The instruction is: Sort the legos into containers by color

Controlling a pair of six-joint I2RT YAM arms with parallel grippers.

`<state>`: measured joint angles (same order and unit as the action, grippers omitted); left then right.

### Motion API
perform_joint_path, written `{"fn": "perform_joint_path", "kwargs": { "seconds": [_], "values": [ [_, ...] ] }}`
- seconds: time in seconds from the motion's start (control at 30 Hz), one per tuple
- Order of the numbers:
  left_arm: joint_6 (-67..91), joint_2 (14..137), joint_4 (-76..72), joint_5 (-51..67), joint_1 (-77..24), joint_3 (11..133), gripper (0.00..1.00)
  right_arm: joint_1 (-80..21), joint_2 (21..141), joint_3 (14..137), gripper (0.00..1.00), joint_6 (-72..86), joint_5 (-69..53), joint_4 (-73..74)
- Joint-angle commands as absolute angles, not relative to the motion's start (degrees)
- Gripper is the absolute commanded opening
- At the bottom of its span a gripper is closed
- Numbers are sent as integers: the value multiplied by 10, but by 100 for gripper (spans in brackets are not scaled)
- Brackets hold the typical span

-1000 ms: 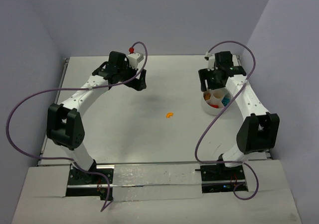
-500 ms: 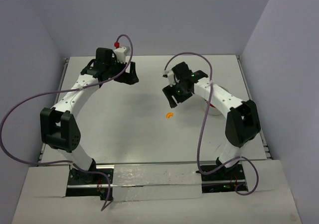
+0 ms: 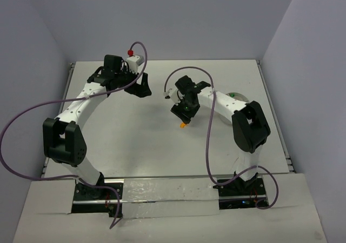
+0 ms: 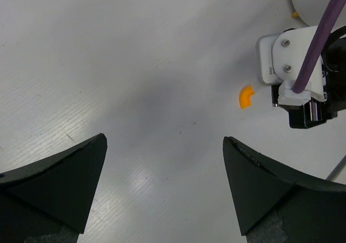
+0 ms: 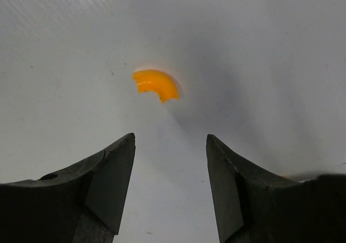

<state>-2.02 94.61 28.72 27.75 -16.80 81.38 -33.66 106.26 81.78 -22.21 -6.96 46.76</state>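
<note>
Right wrist view: the right gripper (image 5: 170, 140) hangs over the small orange curved plastic lego piece (image 5: 157, 85), its two dark jaws apart with nothing between them. The piece lies flat on the white table (image 5: 281, 32), just above the jaw gap in the frame and slightly left of its centre line. To do the pick well, the gripper should probably advance until the arc sits squarely between the fingers and lower to the surface. It should then close across the body of the arc rather than its tips, since so small and smooth a piece may slip or flip out. Top external view: the right arm reaches toward frame centre with its wrist pitched down over the piece. It hides most of the round white divided bowl (image 3: 238, 95) at centre right, where the piece presumably belongs. Above and left of centre, the left gripper (image 3: 141, 87) is held well apart from the piece, jaws wide and empty.
</note>
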Motion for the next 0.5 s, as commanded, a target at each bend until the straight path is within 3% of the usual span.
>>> {"fn": "perform_joint_path", "kwargs": {
  "seconds": [0.0,0.47],
  "values": [
    [-39,926,295,313,-165,819,99,-330,1073,839,62,-330,-74,460],
    [-60,939,314,291,-161,853,99,-331,1130,846,62,-423,-123,473]
  ]
}}
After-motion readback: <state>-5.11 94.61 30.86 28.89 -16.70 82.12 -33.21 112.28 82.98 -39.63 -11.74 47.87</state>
